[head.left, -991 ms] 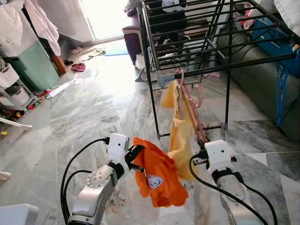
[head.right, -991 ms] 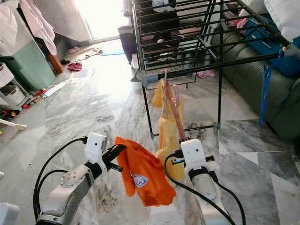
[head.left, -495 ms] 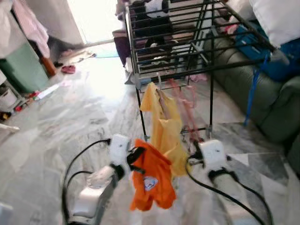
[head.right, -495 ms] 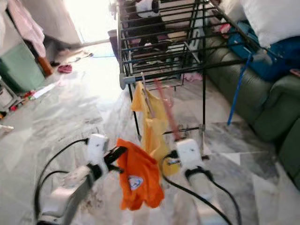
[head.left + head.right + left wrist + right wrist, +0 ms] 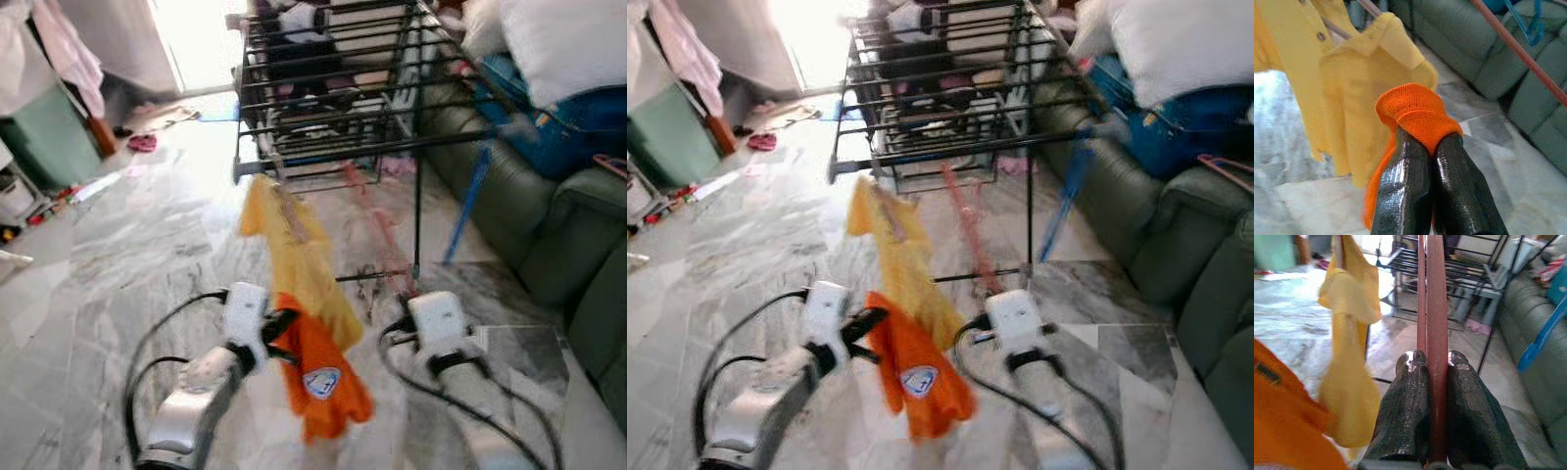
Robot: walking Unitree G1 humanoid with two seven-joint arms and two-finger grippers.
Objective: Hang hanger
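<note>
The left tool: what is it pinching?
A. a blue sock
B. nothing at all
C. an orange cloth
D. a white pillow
C. In the left wrist view the left tool has its two black fingers shut on a fold of the orange cloth.

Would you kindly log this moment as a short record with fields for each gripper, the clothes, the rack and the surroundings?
left gripper: shut on orange garment
right gripper: shut on red hanger
yellow shirt: hanging from the front rail of the rack, beside the orange garment
drying rack: black metal, standing ahead of the robot
sofa: green, to the right of the rack
floor: grey marble
</note>
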